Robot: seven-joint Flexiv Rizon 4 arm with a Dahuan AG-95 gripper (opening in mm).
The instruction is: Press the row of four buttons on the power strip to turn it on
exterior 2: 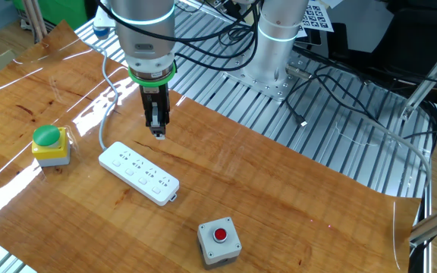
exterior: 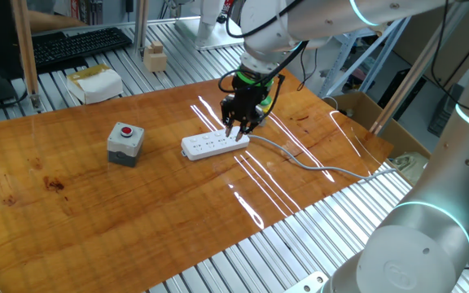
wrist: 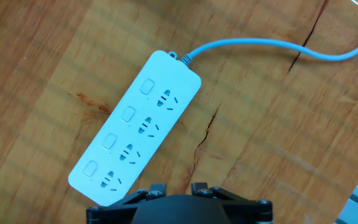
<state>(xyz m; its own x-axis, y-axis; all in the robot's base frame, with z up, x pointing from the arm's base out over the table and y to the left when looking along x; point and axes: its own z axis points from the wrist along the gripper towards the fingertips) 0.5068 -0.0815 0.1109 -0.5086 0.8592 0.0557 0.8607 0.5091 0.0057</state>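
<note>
- The power strip (exterior: 215,145) lies flat on the wooden table (exterior: 72,203), near the middle of the board, its grey cable (exterior: 316,167) trailing off toward the table's edge by the metal frame.
- The four buttons (wrist: 119,129) run in a single line along one long side of the strip's top face, each beside its own socket; whether any is already pressed cannot be told from these pictures.
- The gripper (exterior 2: 158,133) points down and hangs above the table just beside the long socket side of the strip, apart from it (the hand view shows the whole strip uncovered, so no contact is made).
- Whether the fingers stand apart or together cannot be told: the hand view shows only dark stubs at its lower edge, and the fixed views are too small.
- Step in hand, as a judgement: the approach, with no button yet under the tip.
- The next move calls for shifting sideways over the end button, then a short straight descent, repeated along the line; the buttons are small, so alignment matters more than force.
- Open room: bare wood surrounds the strip on all sides.
- The grey box with a red button (exterior: 125,142) and the yellow box with a green button (exterior 2: 50,145) stand well apart from it, clear of the pressing path.
- The cable is well away from the fingers.
</note>
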